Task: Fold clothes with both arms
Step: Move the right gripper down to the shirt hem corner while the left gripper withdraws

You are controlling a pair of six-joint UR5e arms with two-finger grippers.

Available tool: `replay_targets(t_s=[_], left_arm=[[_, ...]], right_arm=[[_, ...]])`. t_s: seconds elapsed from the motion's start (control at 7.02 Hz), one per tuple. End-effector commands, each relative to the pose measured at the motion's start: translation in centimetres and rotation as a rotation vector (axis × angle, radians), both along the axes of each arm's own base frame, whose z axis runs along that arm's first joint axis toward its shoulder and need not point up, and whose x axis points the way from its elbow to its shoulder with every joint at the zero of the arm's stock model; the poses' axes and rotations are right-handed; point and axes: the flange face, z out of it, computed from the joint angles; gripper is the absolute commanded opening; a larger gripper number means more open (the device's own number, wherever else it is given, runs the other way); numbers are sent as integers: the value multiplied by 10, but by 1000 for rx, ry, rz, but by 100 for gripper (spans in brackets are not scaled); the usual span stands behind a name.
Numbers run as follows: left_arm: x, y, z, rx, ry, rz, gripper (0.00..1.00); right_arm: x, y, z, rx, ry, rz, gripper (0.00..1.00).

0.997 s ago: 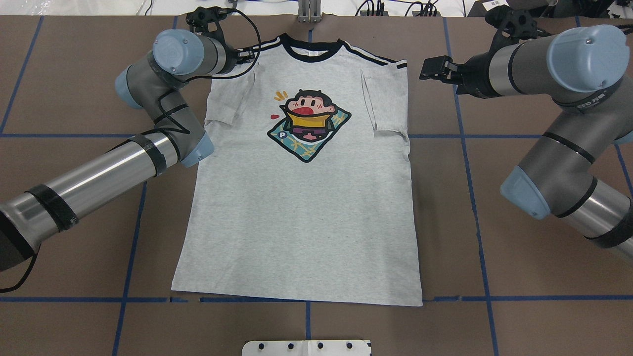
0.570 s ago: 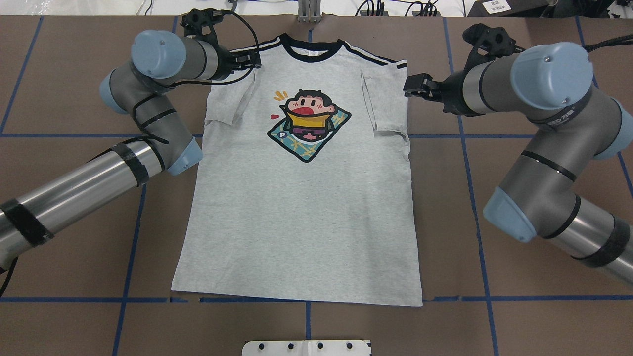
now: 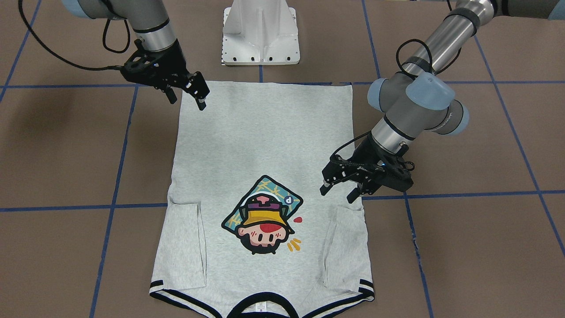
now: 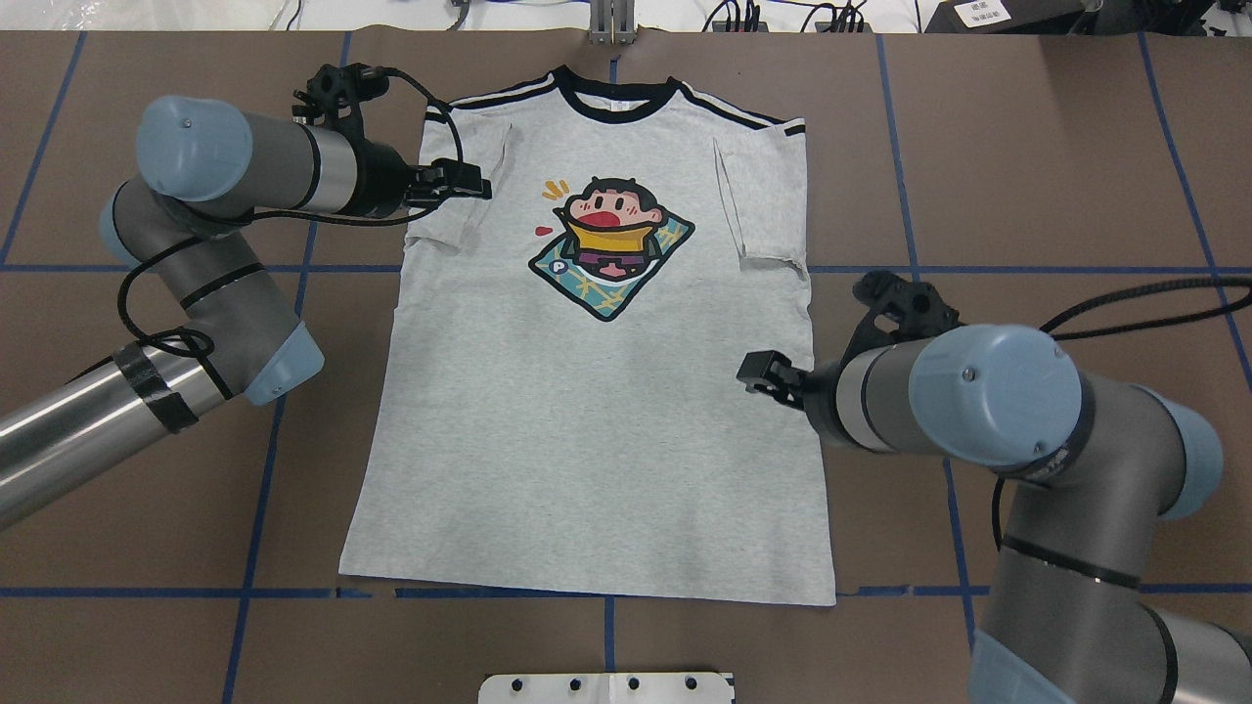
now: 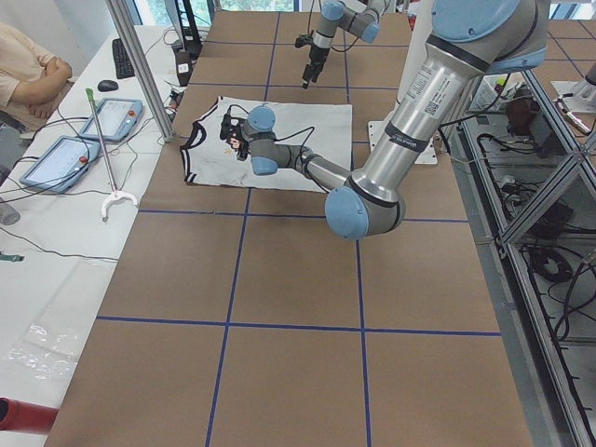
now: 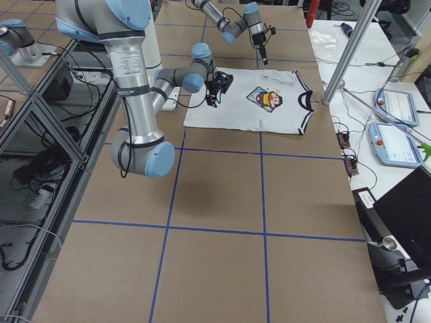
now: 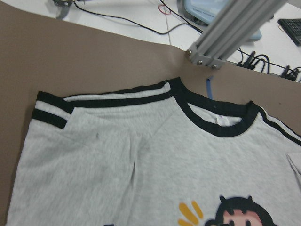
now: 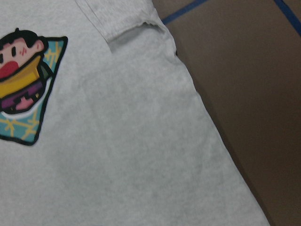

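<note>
Your light heather-grey T-shirt with black collar and cartoon print point(image 4: 597, 440) lies flat, front up, on the brown paper-covered table point(image 4: 1027, 147). Its collar is far, its hem near, and both sleeves are folded inward. The black left gripper point(image 4: 468, 184) hovers at the left sleeve. The black right gripper point(image 4: 758, 372) hangs at the shirt's right edge, and its wrist hides a stretch of that edge. Overhead, both sets of fingers are hard to read. The front-facing view shows each pair spread, holding nothing. The wrist views show cloth and table.
</note>
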Motion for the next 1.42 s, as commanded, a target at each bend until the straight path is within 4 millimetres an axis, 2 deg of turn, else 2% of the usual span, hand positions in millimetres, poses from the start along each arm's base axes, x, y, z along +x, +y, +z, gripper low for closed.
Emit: replay_targets(t_s=[0.0,0.14,0.43,0.57,0.71,0.85,1.28], left_arm=[[-23,27,31,-61,8,-1,85],[-31,36,35,-74,17,-7,85],[-28,37,36,-96,21,-7,85],[-28,38,36,-95,22,-6,86],[-28,38,38,-93,20,-4,86],[-28,38,36,-88,21,-3,86],[-29,37,34,-83,22,-3,86]], right_arm=[[-34,80,16,-74,11,37,99],[-38,96,22,-97,22,28,99],[-49,109,42,-192,38,94,95],[-55,110,55,-198,67,88,94],[-55,111,57,-200,71,86,93],[-47,113,80,-203,115,85,94],[-48,116,90,-206,132,82,91]])
